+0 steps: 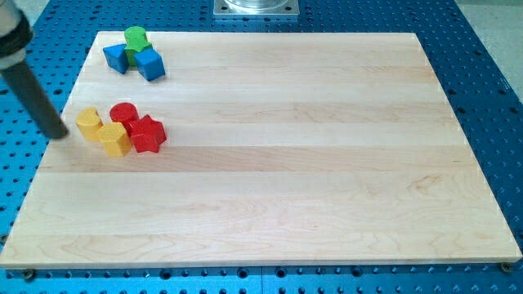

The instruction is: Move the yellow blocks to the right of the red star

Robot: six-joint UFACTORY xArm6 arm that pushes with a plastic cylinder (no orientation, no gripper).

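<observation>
At the frame's left on the pale wooden counter, my tip (a bare rod, no claw) sits just left of the yellow heart-shaped block and yellow angular block, which lie left of the red star block.

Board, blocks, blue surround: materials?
Board: looks like pale wood, glued strips by the grain bands, satin sheen. Blocks, e.g. red star and yellow blocks: opaque solid colour, matte; painted wood or plastic, can't tell. Blue surround: hole grid suggests coated metal plate. My tip sits left of the yellows: dark, matte.
</observation>
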